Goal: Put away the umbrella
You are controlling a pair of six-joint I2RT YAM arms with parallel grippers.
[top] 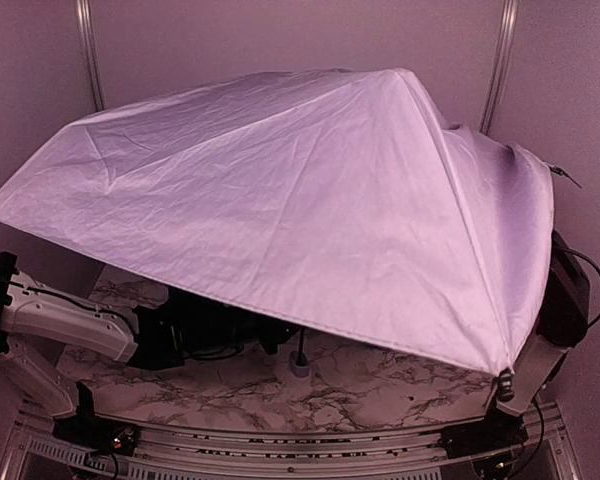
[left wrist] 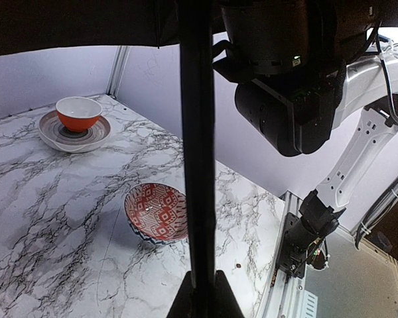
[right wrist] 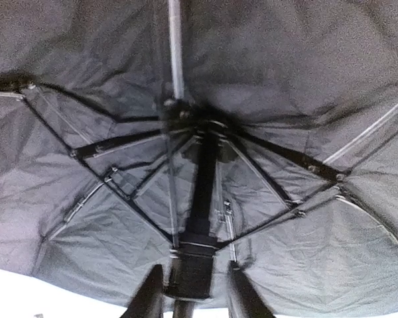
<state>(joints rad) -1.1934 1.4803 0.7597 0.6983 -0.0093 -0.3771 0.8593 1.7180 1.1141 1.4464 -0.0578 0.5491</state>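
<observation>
- Umbrella (top: 310,200): partly open, tilted, held up over the table (top: 380,390). In the top view its pale lavender canopy hides most of the table; only the near strip of marble shows.
- Handle (top: 300,365): small and pale, hanging just above the table's near strip, under the canopy edge.
- Left gripper (left wrist: 202,295): fingers pressed against the black shaft (left wrist: 198,165), one on each side, clamping it. The shaft runs straight up from the fingers to the canopy's dark underside.
- Right gripper (right wrist: 194,291): fingers sit on either side of the black runner block (right wrist: 191,265) where the ribs (right wrist: 119,142) meet. They are very close to it, but they are not squeezing it.
- Right arm (left wrist: 358,152): white link rises from the table's near edge, with its dark wrist up under the canopy.
- Red patterned bowl (left wrist: 156,212): on the table toward its near edge, upright.
- Orange bowl (left wrist: 78,112): upright on a plate (left wrist: 96,136) at the table's far corner, by the walls.
</observation>
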